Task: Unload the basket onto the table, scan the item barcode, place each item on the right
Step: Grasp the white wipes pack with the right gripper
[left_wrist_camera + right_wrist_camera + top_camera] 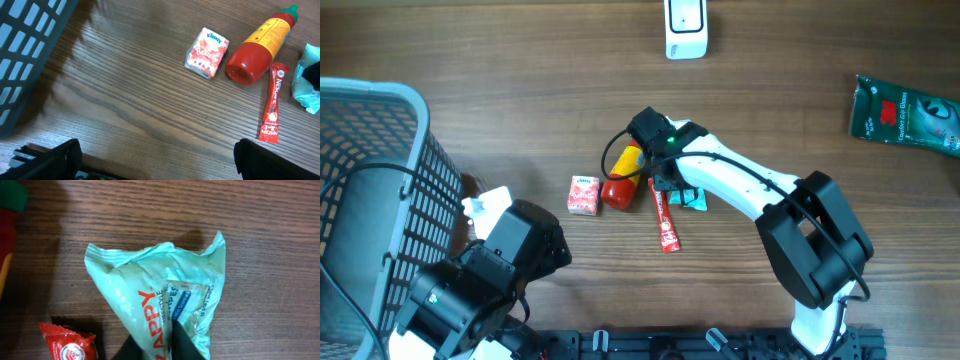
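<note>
My right gripper point(162, 342) is shut on a crumpled teal wipes packet point(150, 275); its dark fingers point(186, 341) pinch a fold of the wrapper at the near end. From overhead that gripper point(670, 181) sits mid-table, covering most of the packet point(694, 200). No barcode shows on the packet. The white scanner point(685, 28) stands at the far edge, well away. My left gripper point(157, 165) is open above bare wood at the front left, holding nothing.
A red sauce bottle point(623, 176), a small Kleenex pack point(583, 194) and a red Nescafe stick point(666, 218) lie just left of the packet. A grey basket point(370, 180) fills the left side. A green packet point(905, 115) lies far right.
</note>
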`<state>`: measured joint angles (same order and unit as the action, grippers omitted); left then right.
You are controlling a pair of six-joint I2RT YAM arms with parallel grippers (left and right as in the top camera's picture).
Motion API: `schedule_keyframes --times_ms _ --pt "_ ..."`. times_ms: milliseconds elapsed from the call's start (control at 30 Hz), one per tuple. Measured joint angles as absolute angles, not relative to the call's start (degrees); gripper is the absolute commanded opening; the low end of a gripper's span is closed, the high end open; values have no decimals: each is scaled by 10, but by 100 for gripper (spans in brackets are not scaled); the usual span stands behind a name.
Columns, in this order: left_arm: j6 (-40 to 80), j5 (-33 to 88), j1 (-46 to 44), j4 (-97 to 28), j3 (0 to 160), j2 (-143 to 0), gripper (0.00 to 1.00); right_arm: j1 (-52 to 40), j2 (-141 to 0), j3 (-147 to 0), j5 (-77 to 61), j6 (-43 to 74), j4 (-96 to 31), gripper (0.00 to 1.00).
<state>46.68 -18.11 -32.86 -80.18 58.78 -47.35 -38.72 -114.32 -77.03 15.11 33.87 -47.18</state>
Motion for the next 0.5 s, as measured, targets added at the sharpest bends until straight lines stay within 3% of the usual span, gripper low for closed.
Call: schedule_keyframes --times_ms 100,200,400,500 --pt "467 -181 -329 -802 588 -474 100 -384 -1142 -773 139 347 -474 4" --pt "467 -181 -329 -802 588 -474 100 -347 -1124 -772 5 320 -456 4" --pt "467 -181 -329 -802 588 -474 100 -189 -1061 -771 -508 124 -468 5" --pt "467 -181 -329 -802 588 -474 100 -165 -1061 -769 -658 87 -472 5"
